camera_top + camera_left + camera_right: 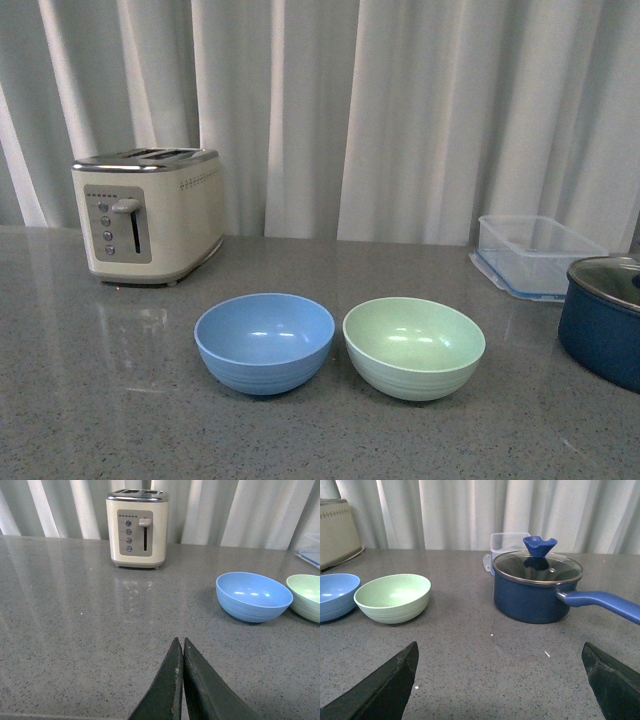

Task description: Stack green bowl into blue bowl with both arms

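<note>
Set side by side, nearly touching, at lower centre of the front view: pale mint-green round matte bowl [414, 347] right of light sky-blue round matte bowl [264, 341], both upright, empty, open for nesting. Black left gripper [181, 645]: pinched shut, holding nothing. Black right gripper [500, 647]: spread wide, empty, likely for taking the green rim.

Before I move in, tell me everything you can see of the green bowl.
The green bowl is pale mint, round, matte, with faint ridges near its base. It stands upright and empty on the grey countertop, just right of the blue bowl, a narrow gap between their rims. Only the countertop touches it.
</note>
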Controlling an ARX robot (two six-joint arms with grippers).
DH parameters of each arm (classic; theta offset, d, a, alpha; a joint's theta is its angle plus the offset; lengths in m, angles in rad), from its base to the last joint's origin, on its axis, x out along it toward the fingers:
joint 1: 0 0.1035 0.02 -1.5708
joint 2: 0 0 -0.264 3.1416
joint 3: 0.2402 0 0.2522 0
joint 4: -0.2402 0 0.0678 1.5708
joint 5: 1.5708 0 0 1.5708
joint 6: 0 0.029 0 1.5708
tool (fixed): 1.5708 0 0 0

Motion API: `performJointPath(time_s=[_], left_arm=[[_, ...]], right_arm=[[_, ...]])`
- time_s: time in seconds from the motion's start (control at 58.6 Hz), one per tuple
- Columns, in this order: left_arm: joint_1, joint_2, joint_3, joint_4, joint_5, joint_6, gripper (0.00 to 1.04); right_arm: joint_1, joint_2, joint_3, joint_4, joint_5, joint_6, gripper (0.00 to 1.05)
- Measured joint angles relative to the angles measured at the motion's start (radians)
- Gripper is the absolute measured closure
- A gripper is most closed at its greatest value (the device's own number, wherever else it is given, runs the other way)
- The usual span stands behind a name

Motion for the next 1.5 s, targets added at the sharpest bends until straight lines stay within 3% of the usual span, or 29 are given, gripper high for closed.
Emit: performJointPath(time_s=[0.239,0.324,0.546,0.7,0.819,0.87,0.938,1.058,1.501], left_arm=[[0.000,-0.058,0.000,-0.058,0.000,0.000,1.01],[0.000,-0.198,0.000,-0.227,0.000,0.000,1.01],[0.000,-0.229,0.000,-0.236,0.000,0.000,1.01],[0.000,-0.229,0.000,-0.236,0.000,0.000,0.76],[0.000,-0.230,0.000,-0.236,0.002,0.000,0.52],[0.000,-0.230,0.000,-0.236,0.002,0.000,0.44],[0.000,-0.230,0.000,-0.236,0.000,0.000,0.26],[0.000,-0.230,0.000,-0.236,0.000,0.000,0.06],[0.000,-0.230,0.000,-0.236,0.000,0.000,0.07]], right_arm=[[0.000,0.000,0.000,0.000,0.000,0.000,0.10],[0.000,0.000,0.000,0.000,0.000,0.000,0.10],[0.000,0.000,0.000,0.000,0.000,0.000,0.10],[0.000,0.021,0.012,-0.035,-0.008,0.008,0.10],[0.064,0.427,0.285,-0.590,0.000,0.117,0.10],[0.103,0.558,0.341,-0.683,0.012,0.148,0.10],[0.159,0.732,0.426,-0.655,0.017,0.188,0.10],[0.206,0.902,0.566,-0.582,0.008,0.229,0.10],[0.235,1.495,1.008,-0.472,-0.046,0.310,0.10]])
